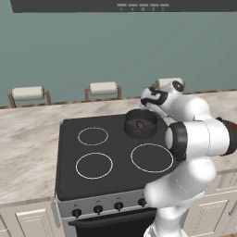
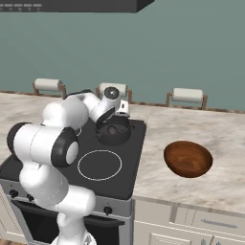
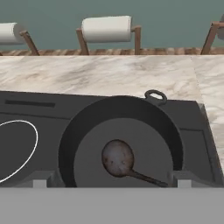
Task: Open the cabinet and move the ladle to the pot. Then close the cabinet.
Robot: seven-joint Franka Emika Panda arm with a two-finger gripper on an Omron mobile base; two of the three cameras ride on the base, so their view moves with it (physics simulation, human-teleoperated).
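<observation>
Hand view, read left to right: one white burner ring (image 3: 11, 151) at 9 o'clock, the dark pot (image 3: 120, 140) at centre, and pale marble counter (image 3: 210, 83) at 3 o'clock. The ladle (image 3: 119, 158) lies inside the pot, its round bowl on the pot floor and its thin handle running toward 4 o'clock, apparently resting against the pot wall. That placement fits the transfer step of the task being complete.

Gripper status: both finger tips (image 3: 40, 180) stand at the far bottom corners of the hand view, one on each side of the pot. The jaws are spread wide and hold nothing. The wide setting fits a release: the ladle lies free between and beyond the tips.

Left base view: the stovetop (image 1: 83, 134) carries the pot at its 1 o'clock burner, with the gripper (image 1: 150, 102) poised just above the pot rim. The ladle inside is probably the small dark shape on the floor; the picture is too coarse for certainty.

Right base view: a wooden bowl (image 2: 188, 159) sits on the counter at 3 o'clock of the stove, well apart from the pot.

Remaining procedure, by judgement: closing the cabinet.
</observation>
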